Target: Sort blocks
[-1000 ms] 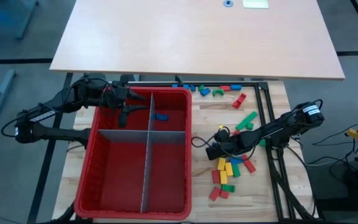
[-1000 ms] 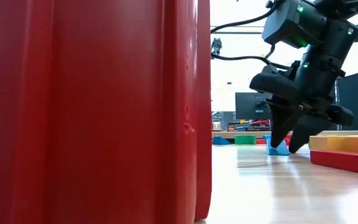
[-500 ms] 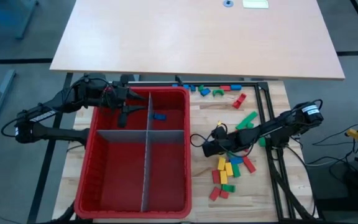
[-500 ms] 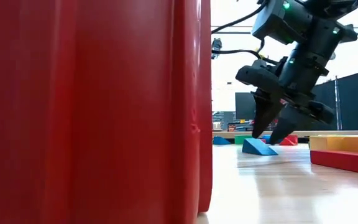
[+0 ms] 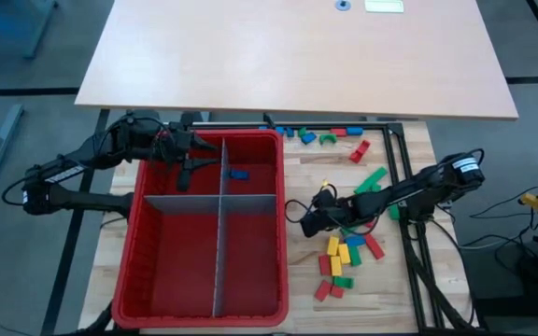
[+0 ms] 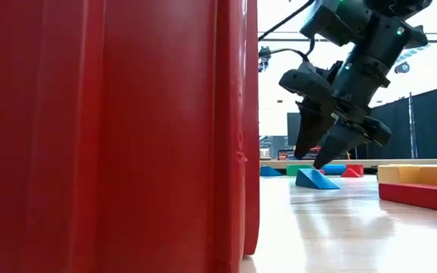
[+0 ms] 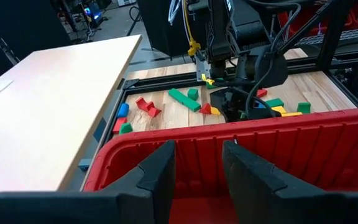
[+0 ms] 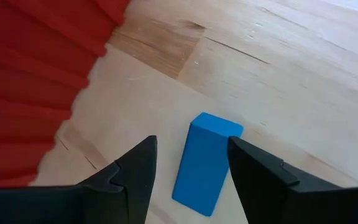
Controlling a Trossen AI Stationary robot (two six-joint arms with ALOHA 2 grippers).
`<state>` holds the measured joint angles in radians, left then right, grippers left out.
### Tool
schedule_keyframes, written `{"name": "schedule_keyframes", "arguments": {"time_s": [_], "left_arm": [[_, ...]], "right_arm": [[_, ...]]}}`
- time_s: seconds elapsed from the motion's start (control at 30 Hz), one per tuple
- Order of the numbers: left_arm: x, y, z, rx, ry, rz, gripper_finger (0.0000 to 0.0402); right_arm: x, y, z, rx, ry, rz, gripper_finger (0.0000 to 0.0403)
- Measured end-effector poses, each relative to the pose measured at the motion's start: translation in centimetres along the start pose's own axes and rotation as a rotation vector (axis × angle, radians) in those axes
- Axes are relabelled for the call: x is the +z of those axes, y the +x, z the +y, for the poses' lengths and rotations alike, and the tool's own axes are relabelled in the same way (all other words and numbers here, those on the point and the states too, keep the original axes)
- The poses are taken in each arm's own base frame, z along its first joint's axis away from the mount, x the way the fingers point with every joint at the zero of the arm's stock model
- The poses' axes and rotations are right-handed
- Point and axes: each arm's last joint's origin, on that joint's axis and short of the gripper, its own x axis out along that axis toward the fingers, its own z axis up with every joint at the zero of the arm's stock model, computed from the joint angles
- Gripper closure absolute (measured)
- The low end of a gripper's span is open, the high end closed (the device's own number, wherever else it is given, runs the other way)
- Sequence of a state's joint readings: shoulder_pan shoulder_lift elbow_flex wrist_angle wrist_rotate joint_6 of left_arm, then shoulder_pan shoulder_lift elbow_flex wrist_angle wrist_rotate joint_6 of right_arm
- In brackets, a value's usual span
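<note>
No text, label, brand, number or sign could be read in any of the views.
</note>
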<state>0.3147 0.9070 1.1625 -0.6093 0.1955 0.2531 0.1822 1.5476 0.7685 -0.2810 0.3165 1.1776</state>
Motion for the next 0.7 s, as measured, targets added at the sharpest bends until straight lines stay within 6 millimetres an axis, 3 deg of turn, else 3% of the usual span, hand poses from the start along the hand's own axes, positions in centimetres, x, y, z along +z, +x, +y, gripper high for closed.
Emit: {"name": "schedule_keyframes", "arguments": {"time_s": [0.27,0.5,0.7], "left_arm": [[0.0,0.0,0.0,0.000,0.000,0.000,0.0266],[0.0,0.0,0.0,0.000,0.000,0.001,0.0264],[-0.1,0.0,0.0,-0.003,-0.002,0.009,0.0271]], "right_arm": [[-0.9,2.2,-0.3,-0.072,-0.032,0.040,0.0168],[-0.8,3.4,1.0,-0.092,-0.085,0.055,0.0112],[-0.7,3.4,1.4,-0.099,-0.102,0.056,0.0115]]}}
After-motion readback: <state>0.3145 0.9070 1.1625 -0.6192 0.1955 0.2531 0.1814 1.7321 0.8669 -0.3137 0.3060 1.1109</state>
